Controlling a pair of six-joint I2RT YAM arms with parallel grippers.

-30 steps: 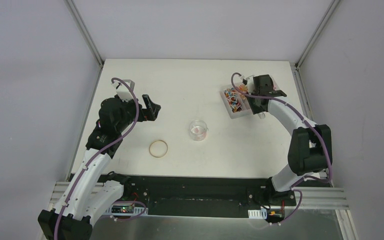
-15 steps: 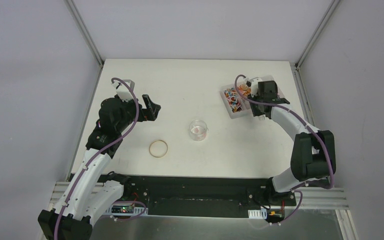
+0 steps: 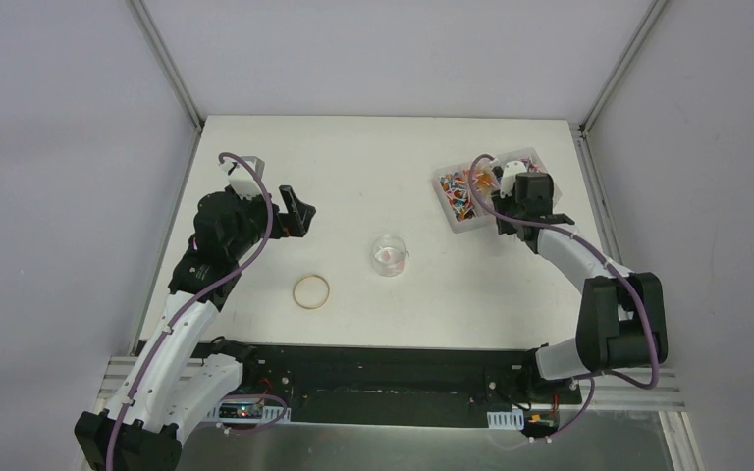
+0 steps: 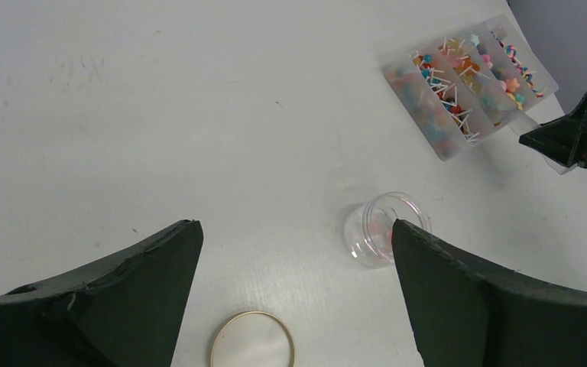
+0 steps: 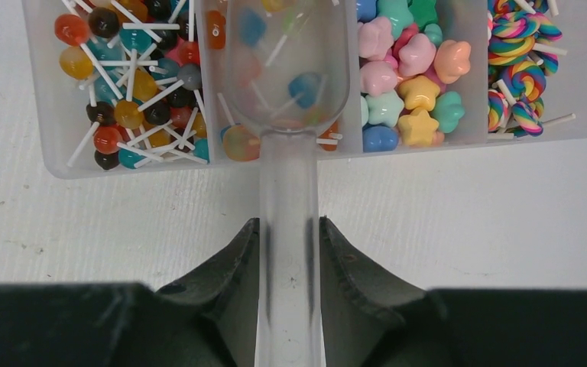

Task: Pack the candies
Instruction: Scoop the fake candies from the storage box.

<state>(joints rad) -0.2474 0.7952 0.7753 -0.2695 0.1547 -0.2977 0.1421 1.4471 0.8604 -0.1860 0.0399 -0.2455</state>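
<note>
The candies [image 5: 416, 73] sit in the tray [image 5: 122, 170] at the table's [image 3: 353, 157] 2 o'clock. The right gripper [image 5: 289, 233] has its jaws grasping the scoop [image 5: 287, 76] handle, bowl over one compartment, likely to ladle sweets for the central jar [image 4: 386, 228]. The left gripper [image 4: 294, 229] hovers at 9 o'clock, jaws released.

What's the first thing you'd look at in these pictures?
The bright candies jump out, sorted in a clear tray at the table's far right. The right gripper is shut on a clear scoop whose bowl is over a middle compartment. A small clear jar stands mid-table, with a tan ring nearer the left arm.
</note>
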